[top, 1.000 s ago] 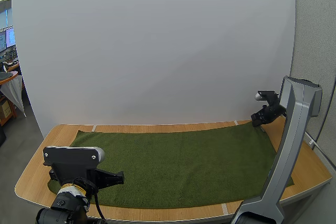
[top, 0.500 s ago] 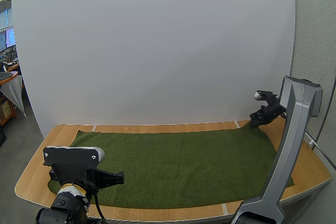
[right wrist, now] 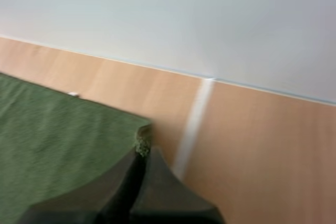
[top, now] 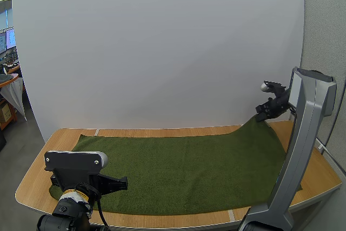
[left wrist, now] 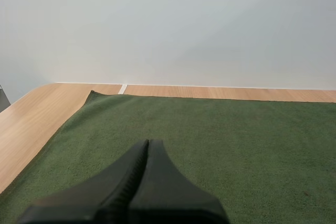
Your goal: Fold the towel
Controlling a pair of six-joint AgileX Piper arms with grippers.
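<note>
My right gripper (top: 264,116) pinches the towel's (top: 184,171) far corner above the table (top: 32,185) — my left gripper (left wrist: 147,143) (over the towel) sits closed, empty.

The right arm (top: 303,150) is showing as a tall silver-grey link with a boxy, round-cornered head under a dark cap. Its wrist and right end effector (top: 263,116) are showing black, with a small silver knob. The left arm (top: 75,162) is presenting a black box-shaped housing dotted with small screws, and below that housing a yellow-and-white band (top: 73,193) is ringing a black joint. The left end effector (left wrist: 147,142) is showing matte black, tapered fingers.
</note>
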